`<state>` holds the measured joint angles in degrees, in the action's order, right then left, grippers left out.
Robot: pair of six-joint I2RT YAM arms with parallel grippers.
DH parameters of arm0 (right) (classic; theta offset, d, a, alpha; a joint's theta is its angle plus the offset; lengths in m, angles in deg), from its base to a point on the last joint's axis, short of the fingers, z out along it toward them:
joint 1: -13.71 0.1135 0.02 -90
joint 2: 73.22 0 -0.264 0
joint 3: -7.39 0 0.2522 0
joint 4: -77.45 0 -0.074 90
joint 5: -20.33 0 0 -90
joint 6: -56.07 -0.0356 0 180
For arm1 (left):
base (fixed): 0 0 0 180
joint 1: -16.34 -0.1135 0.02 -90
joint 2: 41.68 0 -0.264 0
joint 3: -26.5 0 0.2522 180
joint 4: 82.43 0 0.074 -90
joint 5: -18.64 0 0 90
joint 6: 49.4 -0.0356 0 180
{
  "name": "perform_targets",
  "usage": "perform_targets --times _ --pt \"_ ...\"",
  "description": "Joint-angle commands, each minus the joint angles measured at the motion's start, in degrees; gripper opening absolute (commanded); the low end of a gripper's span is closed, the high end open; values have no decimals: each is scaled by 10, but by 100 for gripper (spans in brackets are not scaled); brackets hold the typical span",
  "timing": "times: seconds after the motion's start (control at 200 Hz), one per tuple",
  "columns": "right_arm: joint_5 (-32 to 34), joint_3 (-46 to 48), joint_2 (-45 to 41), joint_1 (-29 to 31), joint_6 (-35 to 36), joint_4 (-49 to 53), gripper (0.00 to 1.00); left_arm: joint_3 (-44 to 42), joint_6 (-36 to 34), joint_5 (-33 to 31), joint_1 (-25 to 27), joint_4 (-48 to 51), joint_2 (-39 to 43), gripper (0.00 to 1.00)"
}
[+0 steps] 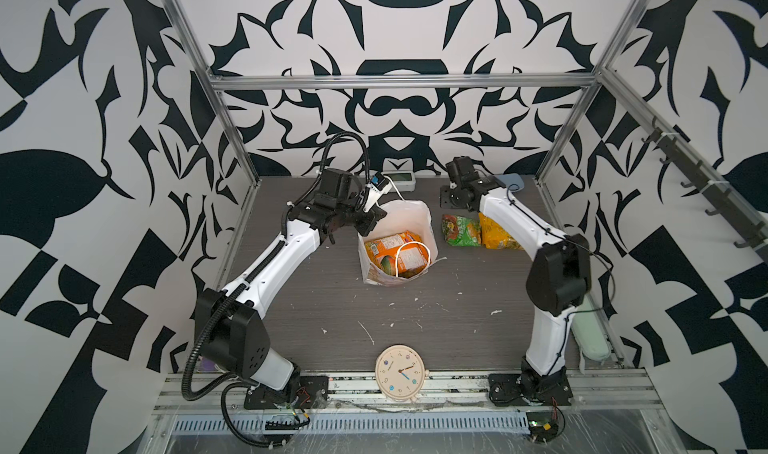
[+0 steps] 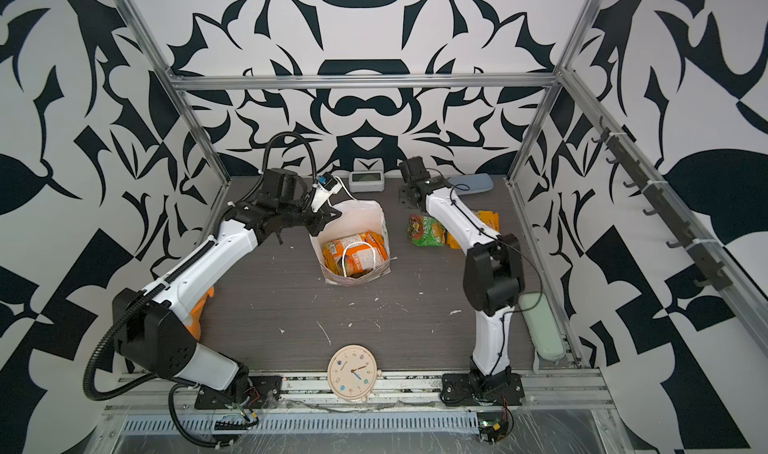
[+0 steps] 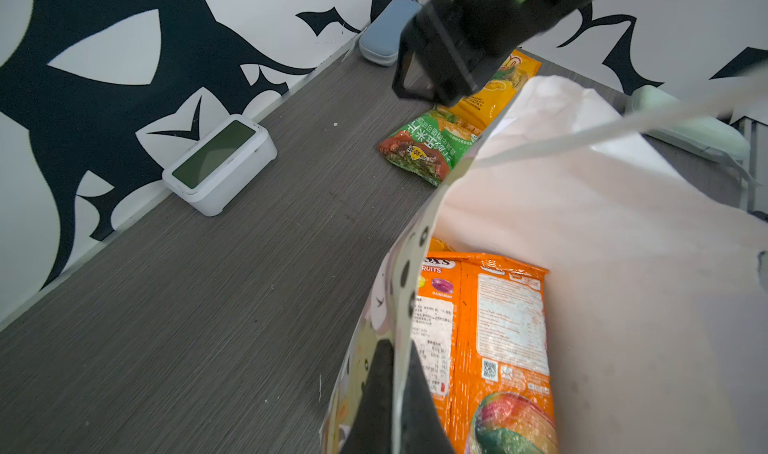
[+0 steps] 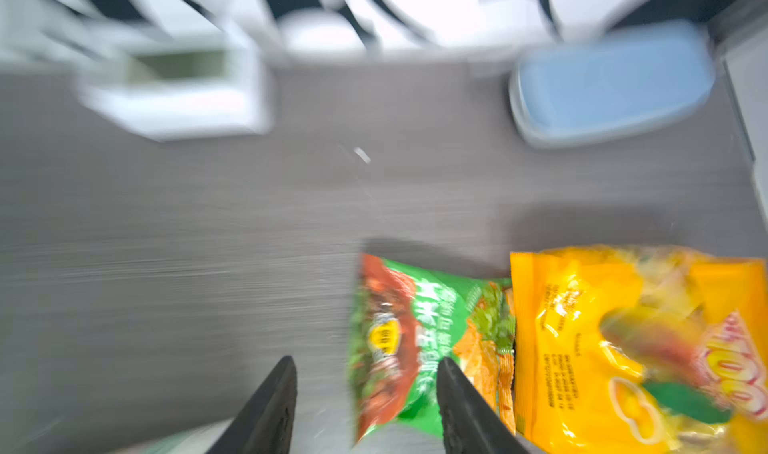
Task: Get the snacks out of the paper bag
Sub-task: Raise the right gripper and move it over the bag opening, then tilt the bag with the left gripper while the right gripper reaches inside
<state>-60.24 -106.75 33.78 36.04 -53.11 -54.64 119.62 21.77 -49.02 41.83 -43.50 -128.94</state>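
Observation:
The white paper bag stands open mid-table. My left gripper is shut on its left wall, one finger inside and one outside. Inside lie orange snacks, one marked "FRUITS", with a white cord handle resting across them. To the bag's right, a green snack packet and a yellow one lie flat on the table. My right gripper moves open well above the green packet's far end and holds nothing.
A white digital clock and a blue case sit along the back wall. A round cream clock lies at the front edge. A pale green case rests by the right rail. An orange plush shows under the left arm.

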Motion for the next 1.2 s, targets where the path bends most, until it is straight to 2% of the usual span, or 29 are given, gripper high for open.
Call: perform_targets --times 0.0,0.055,0.16,0.255,0.425,0.56,0.72,0.875,1.01,1.195 --pt "-128 23 -102 14 15 -43 48 7 0 26 -2 -13 23 0" --pt "-167 47 -138 22 14 -59 39 4 -1 26 -2 -13 26 0" --pt "-231 74 -185 45 26 -58 30 3 -2 26 -2 -13 26 0" --pt "-240 79 -208 78 42 -34 25 4 -3 28 -2 -13 27 0" --pt "-255 42 -192 138 82 40 19 6 0 36 -1 -13 27 0" --pt "-261 60 -181 162 69 34 15 2 5 39 0 -13 33 0" --pt "-221 99 -167 181 32 6 13 -7 10 35 3 -13 45 0" --pt "-122 127 -157 186 -8 -12 11 -18 18 39 8 -21 59 0" --pt "-80 161 -157 191 -24 -64 9 -27 26 31 11 -26 63 0" --pt "-55 98 -91 191 -8 -78 8 -45 41 -24 11 -61 63 0"
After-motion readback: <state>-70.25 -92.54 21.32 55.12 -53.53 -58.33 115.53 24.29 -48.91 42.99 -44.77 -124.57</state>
